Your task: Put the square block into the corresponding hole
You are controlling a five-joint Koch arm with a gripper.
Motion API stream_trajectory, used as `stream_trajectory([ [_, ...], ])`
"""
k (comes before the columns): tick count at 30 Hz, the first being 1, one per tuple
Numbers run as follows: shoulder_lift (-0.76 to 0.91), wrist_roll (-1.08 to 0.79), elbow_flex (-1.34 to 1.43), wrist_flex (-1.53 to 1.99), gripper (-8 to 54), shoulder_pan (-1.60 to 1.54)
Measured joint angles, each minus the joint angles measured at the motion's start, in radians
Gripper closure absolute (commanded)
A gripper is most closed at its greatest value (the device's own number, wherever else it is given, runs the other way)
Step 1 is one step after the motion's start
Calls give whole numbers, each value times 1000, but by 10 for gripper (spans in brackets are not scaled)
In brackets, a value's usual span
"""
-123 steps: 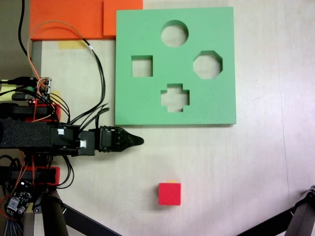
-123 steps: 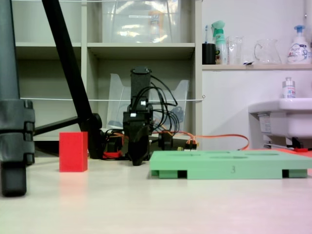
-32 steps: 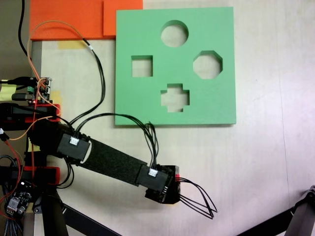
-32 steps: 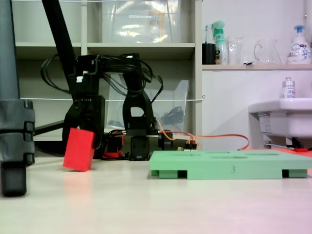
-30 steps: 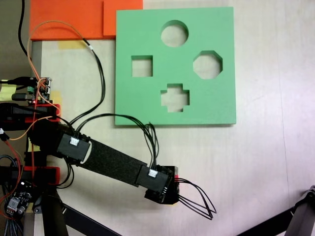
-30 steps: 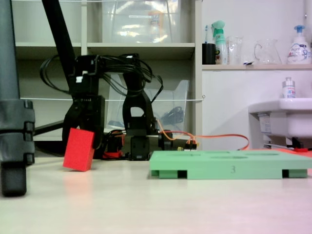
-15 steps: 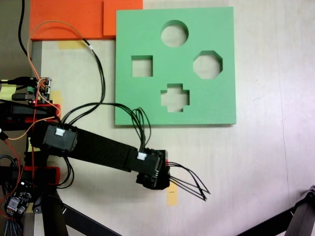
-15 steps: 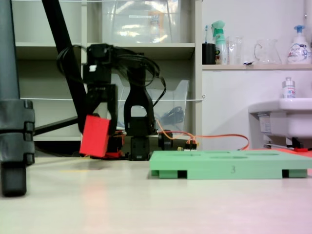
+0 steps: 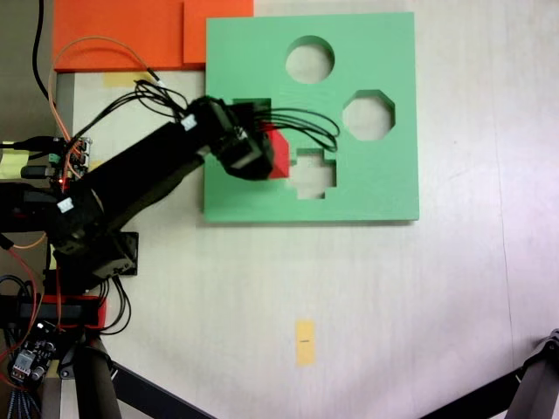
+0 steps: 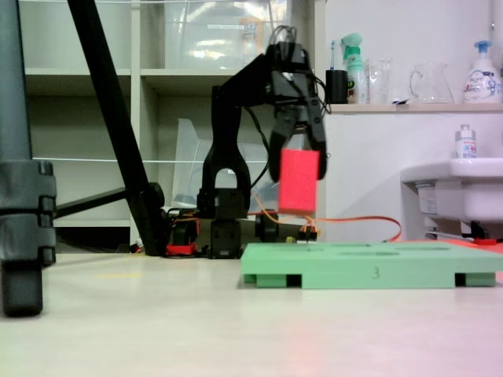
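Clamping the square block, claw clear above green board.

A faint "3" marks the green foam board's front edge.

A bright red, plain-faced square block is seen between the black fingers of the gripper. A flat, pale green foam board is shown, through whose cutouts the cream tabletop is seen. Orange foam sheets are laid at the far left. A small yellow strip of tape is stuck on the near tabletop. Black and orange cables are strung along the black arm.
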Motion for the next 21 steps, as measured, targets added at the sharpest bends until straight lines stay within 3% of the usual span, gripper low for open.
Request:
stream_trajectory([
  [10, -124, 195, 0, -97, 318, -183],
  [21, -178, 253, -2, -114, 318, -210],
])
